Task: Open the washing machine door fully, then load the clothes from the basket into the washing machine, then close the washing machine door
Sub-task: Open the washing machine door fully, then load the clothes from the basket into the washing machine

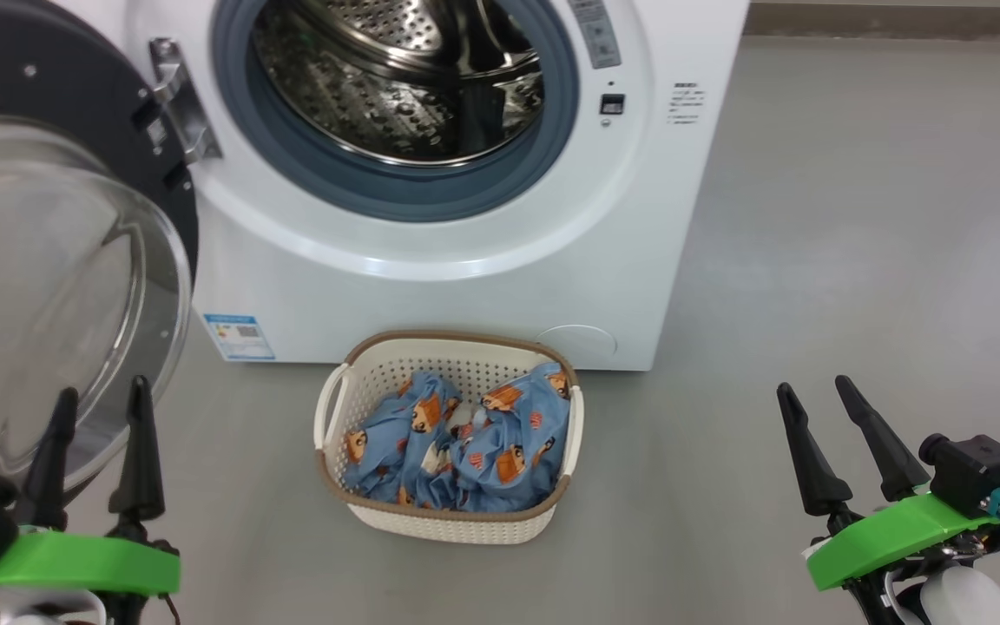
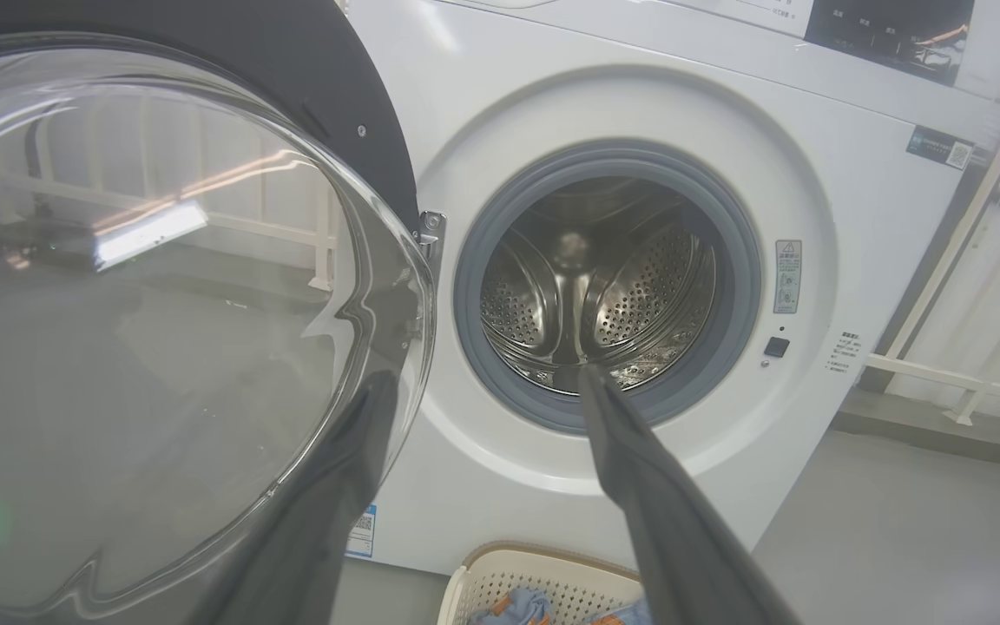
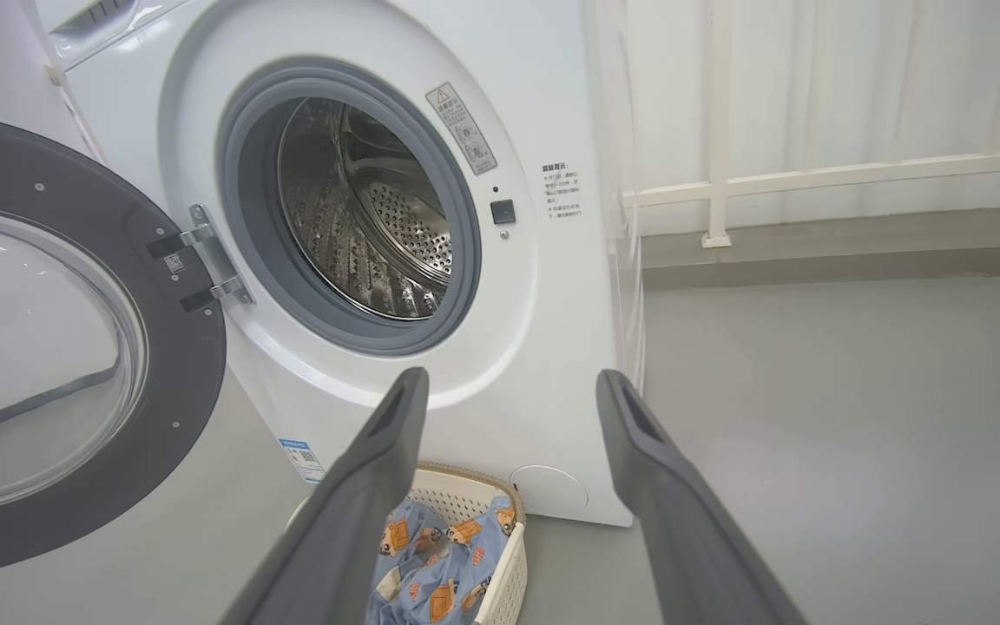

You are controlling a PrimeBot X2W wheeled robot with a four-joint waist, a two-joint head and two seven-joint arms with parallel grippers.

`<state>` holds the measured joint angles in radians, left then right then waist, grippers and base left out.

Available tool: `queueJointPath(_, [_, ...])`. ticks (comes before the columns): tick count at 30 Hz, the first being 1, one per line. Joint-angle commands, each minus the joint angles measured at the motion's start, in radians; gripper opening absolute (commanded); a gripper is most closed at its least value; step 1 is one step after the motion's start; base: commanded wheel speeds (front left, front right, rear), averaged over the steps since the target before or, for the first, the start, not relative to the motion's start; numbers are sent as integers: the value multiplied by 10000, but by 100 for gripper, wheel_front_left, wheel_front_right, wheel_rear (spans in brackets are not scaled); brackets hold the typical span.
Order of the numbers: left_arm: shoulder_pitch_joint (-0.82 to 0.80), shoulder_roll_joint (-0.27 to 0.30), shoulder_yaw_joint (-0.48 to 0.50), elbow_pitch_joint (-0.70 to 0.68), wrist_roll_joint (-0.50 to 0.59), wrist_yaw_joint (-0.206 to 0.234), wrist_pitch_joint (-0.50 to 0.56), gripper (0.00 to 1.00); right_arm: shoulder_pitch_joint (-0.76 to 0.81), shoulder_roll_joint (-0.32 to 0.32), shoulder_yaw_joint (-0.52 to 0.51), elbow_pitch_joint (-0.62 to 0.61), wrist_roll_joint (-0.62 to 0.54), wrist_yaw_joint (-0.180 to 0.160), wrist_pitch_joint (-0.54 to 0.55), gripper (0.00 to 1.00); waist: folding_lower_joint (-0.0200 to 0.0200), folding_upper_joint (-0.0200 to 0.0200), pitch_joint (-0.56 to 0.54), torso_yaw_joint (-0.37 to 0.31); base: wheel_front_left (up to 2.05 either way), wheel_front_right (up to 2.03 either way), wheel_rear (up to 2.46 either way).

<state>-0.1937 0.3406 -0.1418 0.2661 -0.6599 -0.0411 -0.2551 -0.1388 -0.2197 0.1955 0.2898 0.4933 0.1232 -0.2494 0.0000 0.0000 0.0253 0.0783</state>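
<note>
1. Long dark fingers of the left gripper point(image 1: 102, 391) and right gripper point(image 1: 812, 384) stand parted, holding nothing.
2. Light blue cartoon-printed fabric clothes point(image 1: 465, 443) lie crumpled in the cream perforated plastic basket point(image 1: 448, 525), before the white front-loading washing machine point(image 1: 465, 295); its black-rimmed glass door point(image 1: 57, 78) hangs wide open.
3. Likely light, limp, prone to trail: pinch a raised fold.
4. Head view gives the whole pile; left wrist view looks squarely into the steel drum point(image 2: 595, 295).
</note>
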Motion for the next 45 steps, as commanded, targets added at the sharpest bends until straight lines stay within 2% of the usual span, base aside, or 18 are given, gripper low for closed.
queueJointPath(1, [-68,254,354,-295,132,105,-37,100,-25,-151,217,-265,-2,75,-124,100,0,0,-161,-249,0,0,0])
queueJointPath(13, [670,-14,385,-542,495,345,-59,100,-56,-533,249,-353,24,75,-124,100,0,0,-365,-1223,0,0,0])
queueJointPath(22, [965,-166,337,-519,1017,508,-64,100,-102,-651,368,-476,27,75,-124,100,0,0,-384,-1668,0,0,0])
queueJointPath(45, [1024,-390,405,-176,1433,376,-66,100,-47,-650,96,-573,-108,75,-124,100,0,0,-260,-1658,0,0,0])
